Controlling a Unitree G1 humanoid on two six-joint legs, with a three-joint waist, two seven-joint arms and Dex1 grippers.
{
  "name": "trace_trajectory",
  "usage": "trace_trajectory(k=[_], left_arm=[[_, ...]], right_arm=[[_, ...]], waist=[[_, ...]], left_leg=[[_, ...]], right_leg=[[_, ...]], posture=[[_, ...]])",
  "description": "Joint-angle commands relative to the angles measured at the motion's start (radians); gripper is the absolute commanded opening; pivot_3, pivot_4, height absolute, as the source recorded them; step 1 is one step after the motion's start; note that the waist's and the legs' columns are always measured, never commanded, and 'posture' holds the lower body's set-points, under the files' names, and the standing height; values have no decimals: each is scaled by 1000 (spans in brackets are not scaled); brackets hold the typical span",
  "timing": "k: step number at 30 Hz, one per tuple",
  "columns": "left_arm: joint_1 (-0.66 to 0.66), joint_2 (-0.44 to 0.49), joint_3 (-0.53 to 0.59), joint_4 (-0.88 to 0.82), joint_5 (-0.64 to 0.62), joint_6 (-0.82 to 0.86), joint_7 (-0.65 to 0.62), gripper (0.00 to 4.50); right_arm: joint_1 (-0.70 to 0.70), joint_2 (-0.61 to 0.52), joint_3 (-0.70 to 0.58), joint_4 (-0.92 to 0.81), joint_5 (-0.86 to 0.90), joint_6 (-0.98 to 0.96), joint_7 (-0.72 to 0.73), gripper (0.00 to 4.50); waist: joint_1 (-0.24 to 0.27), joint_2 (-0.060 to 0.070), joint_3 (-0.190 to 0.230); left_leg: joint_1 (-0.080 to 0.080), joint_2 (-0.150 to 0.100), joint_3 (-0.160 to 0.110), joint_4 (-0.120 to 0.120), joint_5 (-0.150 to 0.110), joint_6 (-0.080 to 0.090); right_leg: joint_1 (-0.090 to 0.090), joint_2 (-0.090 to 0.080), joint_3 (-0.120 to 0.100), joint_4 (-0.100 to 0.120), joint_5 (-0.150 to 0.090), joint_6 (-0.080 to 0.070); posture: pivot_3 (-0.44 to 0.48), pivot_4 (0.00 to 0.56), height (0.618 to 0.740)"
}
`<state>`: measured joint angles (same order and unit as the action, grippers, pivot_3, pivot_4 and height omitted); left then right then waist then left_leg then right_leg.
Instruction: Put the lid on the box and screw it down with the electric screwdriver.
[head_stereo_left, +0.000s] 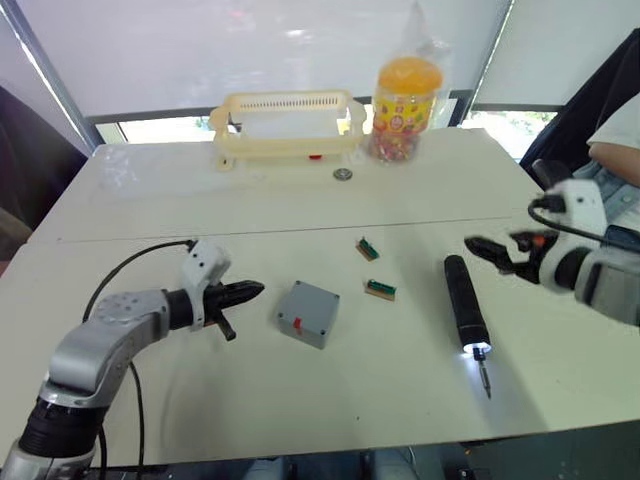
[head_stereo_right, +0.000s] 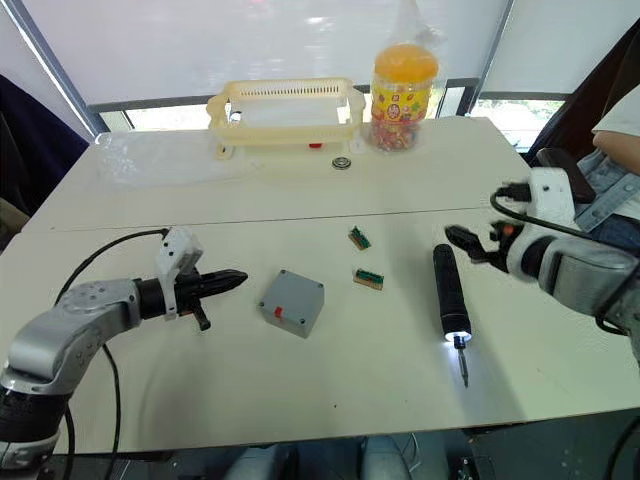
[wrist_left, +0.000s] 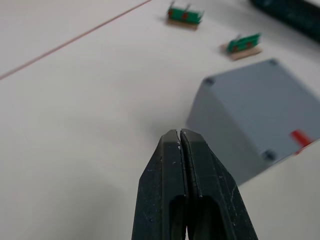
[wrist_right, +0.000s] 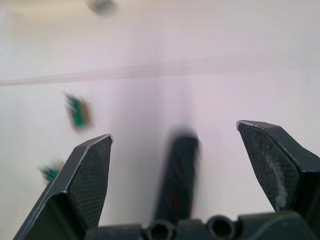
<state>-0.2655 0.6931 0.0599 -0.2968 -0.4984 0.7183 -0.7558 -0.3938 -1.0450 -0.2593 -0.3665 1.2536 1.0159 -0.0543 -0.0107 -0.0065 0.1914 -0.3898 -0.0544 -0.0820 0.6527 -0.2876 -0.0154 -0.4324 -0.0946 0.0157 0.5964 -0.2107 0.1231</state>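
Left tool (head_stereo_left: 250, 291) is pointing with its fingers pressed together, gripping nothing, at centre left of the frame, just beside the box (head_stereo_left: 307, 312). Right tool (head_stereo_left: 480, 250) is hovering spread wide and empty at right, near the back end of the electric screwdriver (head_stereo_left: 465, 303), which is lying right of centre on the counter (head_stereo_left: 150, 200), its tip light glowing. Two small green parts (head_stereo_left: 380, 289) are lying between box and screwdriver.

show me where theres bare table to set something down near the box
Bare table lies along the near edge, below the box and left of the electric screwdriver. Another free strip runs between the seam and the basket. It is crowded just right of the box, where two small green parts lie.
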Motion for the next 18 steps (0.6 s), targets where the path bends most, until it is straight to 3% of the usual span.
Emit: trace_trajectory(k=[1, 5, 8, 13, 18], left_arm=[[11, -22, -1, 0, 31, -41, 29, 0], [66, -35, -13, -68, 5, 3, 27, 0], [162, -14, -18, -157, -19, 45, 14, 0], [272, 11, 9, -261, -73, 96, 7, 0], [282, -8, -17, -273, -77, 99, 35, 0]], right_arm=[[60, 84, 114, -160, -80, -70, 160, 4353], [89, 172, 305, -192, -357, -201, 232, 4353], [14, 262, 425, -81, -560, -318, 279, 4353], [-121, 383, 499, 90, -735, -428, 383, 4353], [-194, 451, 567, 234, -878, -508, 498, 4353]], waist=[[5, -1, 0], [10, -1, 0], [-4, -2, -1], [-1, -2, -1], [1, -2, -1]], left_leg=[[0, 0, -1, 0, 0, 0], [-1, -1, -2, 0, 0, 0], [-1, -3, 1, 2, 0, 0], [0, -1, 0, 2, 2, -3], [0, -1, -3, 2, 3, -5]], right_leg=[[0, 0, -1, 0, 0, 0], [-2, -3, 1, 1, 0, 0], [-2, -4, 5, 0, 1, 1], [-2, -2, 4, 2, 3, -2], [-1, -1, 1, 3, 3, -2]], posture=[[0, 150, 740], [0, 150, 740], [0, 150, 740], [0, 150, 740], [0, 150, 740]])
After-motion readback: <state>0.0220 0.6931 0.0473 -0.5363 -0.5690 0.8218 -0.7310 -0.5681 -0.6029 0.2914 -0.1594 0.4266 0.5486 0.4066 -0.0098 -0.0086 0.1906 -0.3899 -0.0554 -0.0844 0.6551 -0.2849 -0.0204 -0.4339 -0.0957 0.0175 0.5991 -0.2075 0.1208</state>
